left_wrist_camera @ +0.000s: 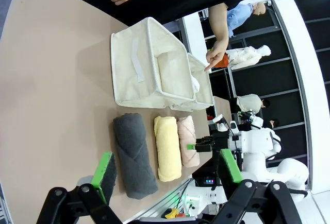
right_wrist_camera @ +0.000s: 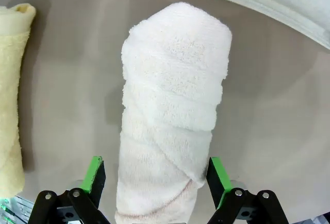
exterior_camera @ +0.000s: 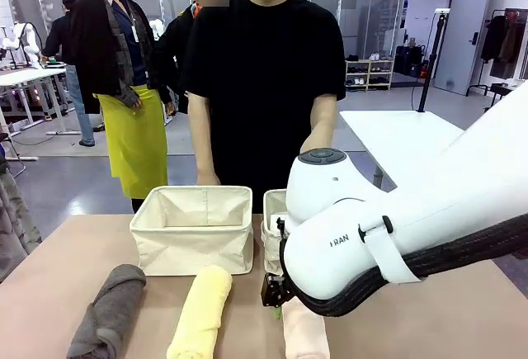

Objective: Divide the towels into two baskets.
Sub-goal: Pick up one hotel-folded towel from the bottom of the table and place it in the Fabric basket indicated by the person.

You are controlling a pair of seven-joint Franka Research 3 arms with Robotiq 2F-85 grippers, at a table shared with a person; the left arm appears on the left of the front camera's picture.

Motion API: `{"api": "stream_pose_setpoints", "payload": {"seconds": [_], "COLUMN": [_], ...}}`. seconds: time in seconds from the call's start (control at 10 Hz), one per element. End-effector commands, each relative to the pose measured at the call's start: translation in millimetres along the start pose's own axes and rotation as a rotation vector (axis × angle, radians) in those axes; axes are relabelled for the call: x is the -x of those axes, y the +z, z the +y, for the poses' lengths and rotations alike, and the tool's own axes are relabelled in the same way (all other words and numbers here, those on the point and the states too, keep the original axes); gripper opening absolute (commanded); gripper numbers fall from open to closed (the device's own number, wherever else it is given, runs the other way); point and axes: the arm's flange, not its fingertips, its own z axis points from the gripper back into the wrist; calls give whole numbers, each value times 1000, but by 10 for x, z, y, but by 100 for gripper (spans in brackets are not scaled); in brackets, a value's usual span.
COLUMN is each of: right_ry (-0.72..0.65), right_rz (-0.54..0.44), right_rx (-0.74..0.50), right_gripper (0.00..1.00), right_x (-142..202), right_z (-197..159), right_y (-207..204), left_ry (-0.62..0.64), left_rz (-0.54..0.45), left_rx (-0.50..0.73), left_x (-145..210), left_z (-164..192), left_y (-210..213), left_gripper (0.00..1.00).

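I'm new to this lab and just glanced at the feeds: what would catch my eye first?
The big white right arm looms at the front view's right, its open gripper straddling the peach towel. A grey towel and a yellow towel lie beside it. The person's hand points at the baskets.

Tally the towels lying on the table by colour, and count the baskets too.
Grey towel: 1
Yellow towel: 1
Peach towel: 1
Baskets: 2
Total: 5
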Motion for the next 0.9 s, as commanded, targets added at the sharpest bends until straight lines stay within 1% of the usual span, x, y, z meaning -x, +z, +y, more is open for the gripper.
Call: {"api": "stream_pose_setpoints", "payload": {"seconds": [0.0, 0.1, 0.2, 0.3, 0.4, 0.5, 0.6, 0.7, 0.8], "right_ry": [-87, -97, -100, -103, -103, -105, -106, -107, -93], "right_rz": [16, 8, 6, 8, 9, 10, 7, 0, -14], "right_rx": [-31, -35, -38, -39, -37, -34, -22, -3, 26], "right_gripper": [100, 94, 83, 74, 63, 54, 43, 34, 25], "right_x": [7, 22, 16, 17, 14, 14, 20, 23, 13], "right_z": [110, 92, 84, 80, 73, 68, 66, 62, 58], "right_y": [-132, -174, -170, -163, -162, -165, -156, -129, -13], "left_ry": [-7, -7, -7, -7, -7, -7, -7, -7, -7], "left_rz": [-9, -9, -9, -9, -9, -9, -9, -9, -9], "left_rx": [16, 16, 16, 16, 16, 16, 16, 16, 16], "left_x": [-1, -1, -1, -1, -1, -1, -1, -1, -1], "left_z": [-12, -12, -12, -12, -12, -12, -12, -12, -12], "left_y": [26, 26, 26, 26, 26, 26, 26, 26, 26], "left_gripper": [100, 100, 100, 100, 100, 100, 100, 100, 100]}}
